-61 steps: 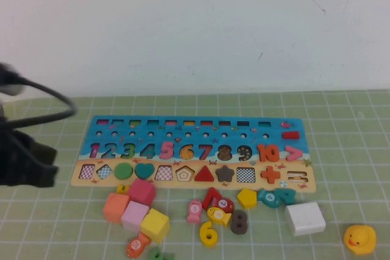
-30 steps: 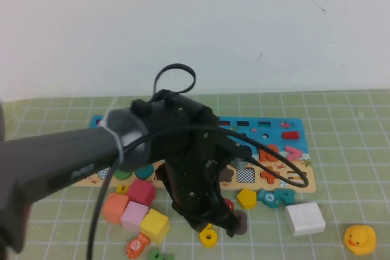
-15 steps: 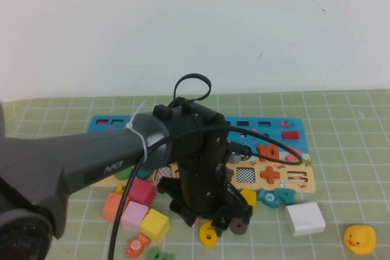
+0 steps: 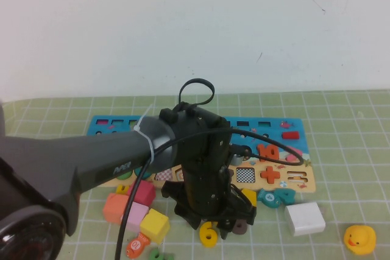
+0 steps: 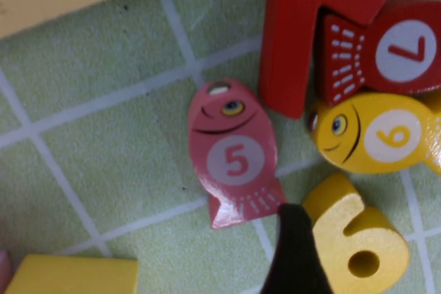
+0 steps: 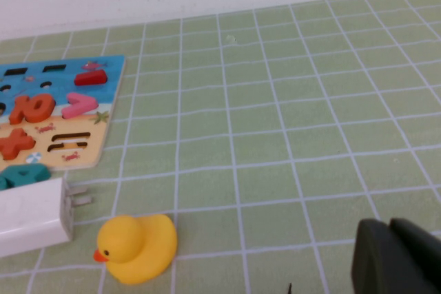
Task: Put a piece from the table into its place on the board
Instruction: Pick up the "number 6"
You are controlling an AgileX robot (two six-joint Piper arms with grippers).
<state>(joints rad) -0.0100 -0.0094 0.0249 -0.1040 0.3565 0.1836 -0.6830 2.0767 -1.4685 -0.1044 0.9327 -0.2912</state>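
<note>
The left hand [image 4: 226, 226], fingers apart, hung just above the yellow "6" piece [image 4: 208, 234] lying flat on the desk [image 4: 341, 168] near the board [image 4: 286, 127], while the right hand [image 6: 396, 256], whose fingers were shut, sat well away.

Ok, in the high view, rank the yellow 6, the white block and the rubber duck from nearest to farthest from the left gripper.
1. Yellow 6: right at the left gripper, between its fingers.
2. White block: further right, below the board.
3. Rubber duck: far right corner.
</note>
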